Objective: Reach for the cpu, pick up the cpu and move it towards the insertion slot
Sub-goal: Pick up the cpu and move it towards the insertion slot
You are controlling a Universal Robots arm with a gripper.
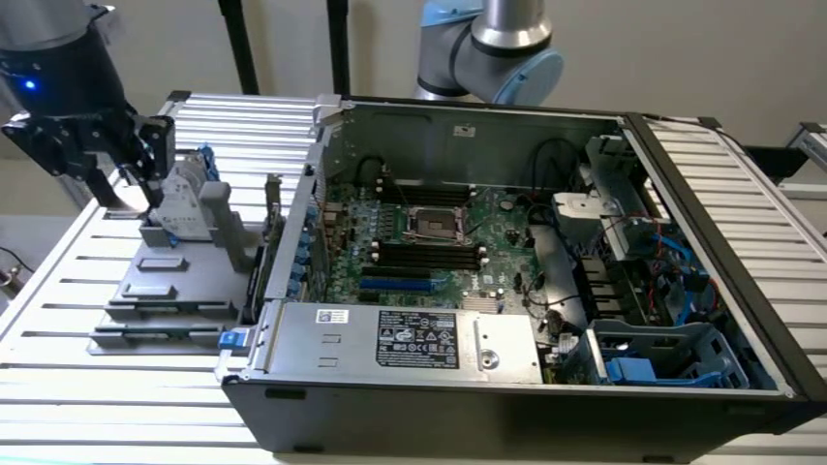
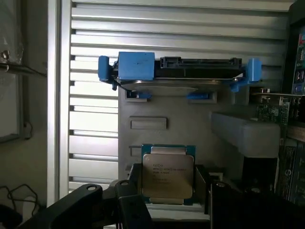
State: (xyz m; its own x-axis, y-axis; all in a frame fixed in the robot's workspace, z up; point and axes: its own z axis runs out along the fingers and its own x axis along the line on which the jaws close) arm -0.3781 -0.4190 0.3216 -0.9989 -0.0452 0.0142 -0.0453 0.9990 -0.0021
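The cpu [image 2: 167, 174], a small square chip with a silver-grey printed top and pale rim, is held in my gripper above a grey fixture [image 2: 190, 129]. My gripper [image 2: 169, 210] is closed on the chip, with a black finger [image 2: 127, 202] on each side of the chip's lower half. In the exterior view the gripper [image 1: 110, 174] hangs over the grey fixture [image 1: 168, 291] at that view's left. The insertion slot [image 1: 431, 221], a shiny metal frame with a dark centre, lies on the green board inside the open computer case, well to the exterior view's right of the gripper.
A silver hard drive with blue brackets [image 2: 176, 71] stands in the fixture just beyond the chip. The black computer case [image 1: 517, 407] has raised walls around the board, long black memory slots [image 1: 427, 254] beside the socket, and a power supply [image 1: 401, 339] along its front. An arm joint [image 1: 498, 48] rises behind the case.
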